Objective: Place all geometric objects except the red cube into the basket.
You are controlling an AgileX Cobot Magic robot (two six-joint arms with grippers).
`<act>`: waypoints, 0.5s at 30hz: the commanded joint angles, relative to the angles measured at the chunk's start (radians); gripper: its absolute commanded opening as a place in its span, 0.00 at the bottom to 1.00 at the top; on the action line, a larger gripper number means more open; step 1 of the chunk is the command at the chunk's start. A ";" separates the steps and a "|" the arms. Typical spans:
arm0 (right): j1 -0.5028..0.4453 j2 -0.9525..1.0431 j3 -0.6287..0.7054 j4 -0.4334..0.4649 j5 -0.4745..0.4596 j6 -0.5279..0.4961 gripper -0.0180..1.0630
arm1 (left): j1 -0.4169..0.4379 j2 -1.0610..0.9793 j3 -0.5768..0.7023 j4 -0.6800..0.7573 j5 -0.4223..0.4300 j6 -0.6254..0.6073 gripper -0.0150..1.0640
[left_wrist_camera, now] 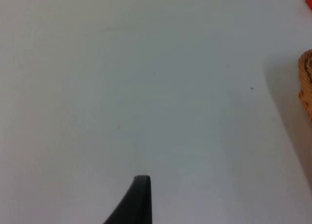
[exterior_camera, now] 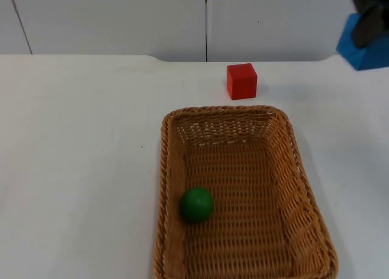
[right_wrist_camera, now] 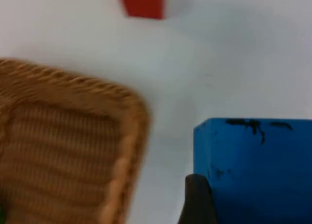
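- A white table (exterior_camera: 79,169) runs back to a grey partition wall (exterior_camera: 121,20) across the top of the frame.
- The right gripper (exterior_camera: 371,17), at the upper right edge of the top view, is clamped on a blue block (exterior_camera: 364,48) and holds it above the table (its scuffed face shows in the right wrist view (right_wrist_camera: 253,170), a black fingertip (right_wrist_camera: 197,199) against it).
- The red cube (exterior_camera: 242,81) stands on the table at upper centre, just behind the basket.
- The wicker basket (exterior_camera: 164,188) fills the lower centre; a green ball (exterior_camera: 196,205) lies inside by its left wall.
- The left gripper (left_wrist_camera: 139,199) waits over bare table beside the basket's rim (left_wrist_camera: 306,82); its fingers stand open.
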 commanded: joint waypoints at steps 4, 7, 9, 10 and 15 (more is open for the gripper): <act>0.149 -0.013 0.003 0.002 -0.052 0.000 0.02 | 0.003 -0.007 0.003 -0.018 -0.019 0.002 0.94; 0.237 0.010 0.003 0.002 -0.119 0.000 0.02 | 0.003 -0.007 0.003 -0.018 -0.019 0.002 0.94; 0.258 0.028 0.003 0.002 -0.132 0.000 0.02 | 0.003 -0.007 0.003 -0.018 -0.019 0.002 0.94; 0.280 0.050 0.003 0.002 -0.139 0.000 0.02 | 0.003 -0.007 0.003 -0.018 -0.019 0.002 0.94; 0.358 0.163 0.003 0.002 -0.152 0.000 0.02 | 0.003 -0.007 0.003 -0.016 -0.017 0.002 0.94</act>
